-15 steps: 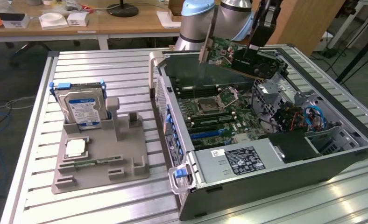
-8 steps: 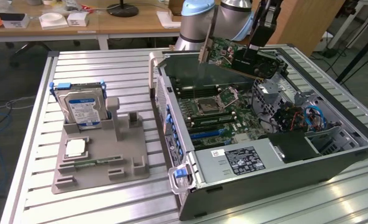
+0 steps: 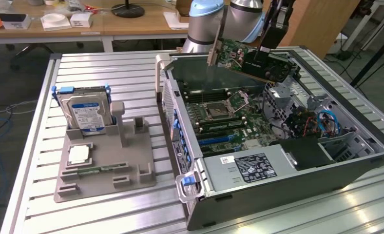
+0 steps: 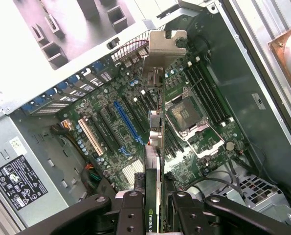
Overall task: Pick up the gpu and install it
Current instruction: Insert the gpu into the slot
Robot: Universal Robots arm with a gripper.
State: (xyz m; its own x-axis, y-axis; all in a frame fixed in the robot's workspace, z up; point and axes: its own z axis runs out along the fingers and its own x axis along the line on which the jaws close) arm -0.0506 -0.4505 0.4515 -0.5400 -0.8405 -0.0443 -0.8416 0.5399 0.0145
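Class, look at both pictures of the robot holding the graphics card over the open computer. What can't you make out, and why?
- Wrist view: the graphics card is edge-on, so its faces are hidden; the jaws cover its near end.
- Exterior view: the arm is cut off by the top edge.
- Exterior view: the print on the power supply label is too small to read.
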